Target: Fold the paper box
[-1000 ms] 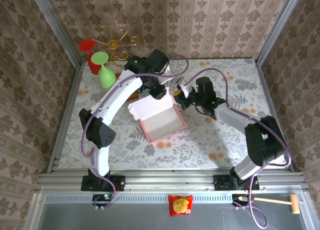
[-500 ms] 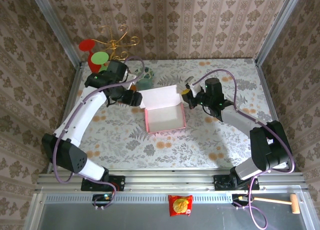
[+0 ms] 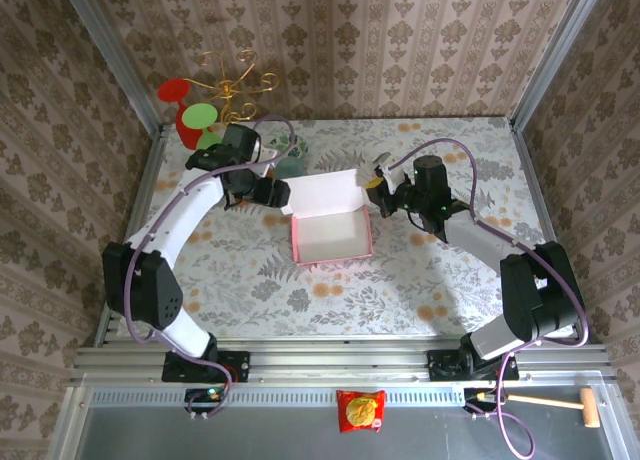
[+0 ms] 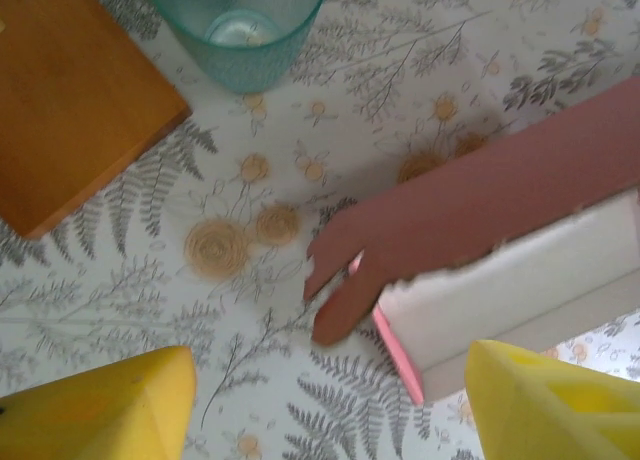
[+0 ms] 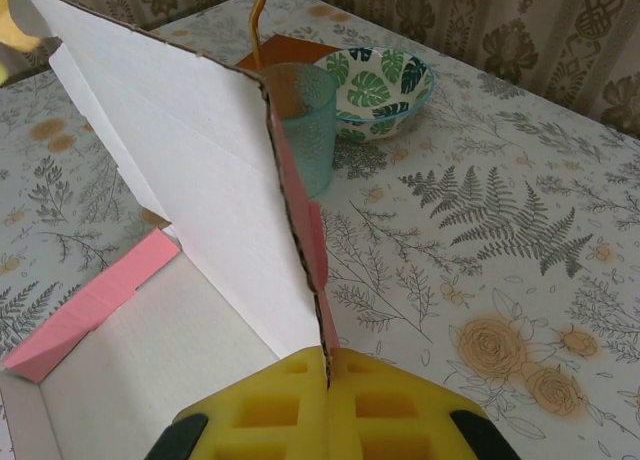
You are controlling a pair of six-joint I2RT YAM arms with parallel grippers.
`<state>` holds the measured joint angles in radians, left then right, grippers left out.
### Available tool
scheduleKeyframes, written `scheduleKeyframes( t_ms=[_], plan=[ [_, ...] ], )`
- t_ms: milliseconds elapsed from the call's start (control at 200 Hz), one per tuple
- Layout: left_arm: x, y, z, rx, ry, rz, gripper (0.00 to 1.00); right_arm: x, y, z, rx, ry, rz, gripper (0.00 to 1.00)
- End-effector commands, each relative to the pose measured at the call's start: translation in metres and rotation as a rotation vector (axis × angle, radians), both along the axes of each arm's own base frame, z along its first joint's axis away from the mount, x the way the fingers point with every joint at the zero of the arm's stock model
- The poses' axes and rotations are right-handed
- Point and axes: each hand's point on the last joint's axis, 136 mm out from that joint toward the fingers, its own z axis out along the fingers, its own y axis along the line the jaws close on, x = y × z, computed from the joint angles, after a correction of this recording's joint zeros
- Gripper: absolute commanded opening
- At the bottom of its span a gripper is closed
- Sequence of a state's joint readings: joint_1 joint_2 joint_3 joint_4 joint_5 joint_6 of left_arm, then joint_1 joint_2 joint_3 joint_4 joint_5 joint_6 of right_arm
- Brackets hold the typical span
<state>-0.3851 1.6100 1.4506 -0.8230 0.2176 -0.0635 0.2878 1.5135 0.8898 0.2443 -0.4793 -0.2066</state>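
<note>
The paper box point(image 3: 330, 238) lies open at the table's centre, pink outside and white inside, with its back flap point(image 3: 325, 190) standing up. My right gripper point(image 3: 372, 194) is shut on the right edge of that flap; the right wrist view has its yellow pads point(image 5: 290, 405) pinched on the cardboard edge, the white flap point(image 5: 170, 150) rising away from them. My left gripper point(image 3: 274, 194) hovers just left of the box, open, nothing between its yellow fingers point(image 4: 100, 410). Ahead of it in the left wrist view are the flap's pink side point(image 4: 480, 195) and white wall point(image 4: 520, 280).
A teal cup point(image 4: 240, 25) and an orange-brown block point(image 4: 70, 90) sit close behind the left gripper. A leaf-patterned bowl point(image 5: 375, 80) stands beyond the cup point(image 5: 300, 120). Red and green glasses point(image 3: 195, 120) and a gold wire stand point(image 3: 235, 80) crowd the back left corner.
The left gripper has let go and opened, and its arm has swung off the box to the left. The box turned squarer on the table. The right gripper kept its hold.
</note>
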Motion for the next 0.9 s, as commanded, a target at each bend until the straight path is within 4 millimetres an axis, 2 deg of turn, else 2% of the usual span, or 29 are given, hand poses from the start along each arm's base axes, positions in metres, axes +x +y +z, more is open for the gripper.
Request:
scheduleKeyframes(
  t_ms=[0,120,280,520,700,895],
  plan=[
    [0.019,-0.017,0.0,-0.062,-0.041,-0.041,0.7,-0.003,0.001,0.008,0.014,-0.023,0.019,0.0],
    [0.026,-0.023,-0.006,-0.07,-0.019,-0.042,0.63,-0.001,0.001,0.006,0.011,-0.019,0.014,0.0],
    [0.022,-0.026,-0.014,-0.057,0.022,-0.04,0.51,0.004,-0.001,0.004,0.004,-0.016,-0.004,0.0],
    [0.016,-0.029,-0.015,-0.062,0.021,-0.003,0.45,0.01,-0.003,0.001,0.021,-0.004,-0.04,0.0],
    [0.021,-0.037,-0.02,-0.101,0.052,0.019,0.27,0.011,-0.003,-0.002,0.029,0.003,-0.057,0.0],
    [0.026,-0.044,-0.016,-0.128,0.04,0.06,0.17,0.012,-0.004,-0.004,0.039,0.006,-0.089,0.0]
  ],
)
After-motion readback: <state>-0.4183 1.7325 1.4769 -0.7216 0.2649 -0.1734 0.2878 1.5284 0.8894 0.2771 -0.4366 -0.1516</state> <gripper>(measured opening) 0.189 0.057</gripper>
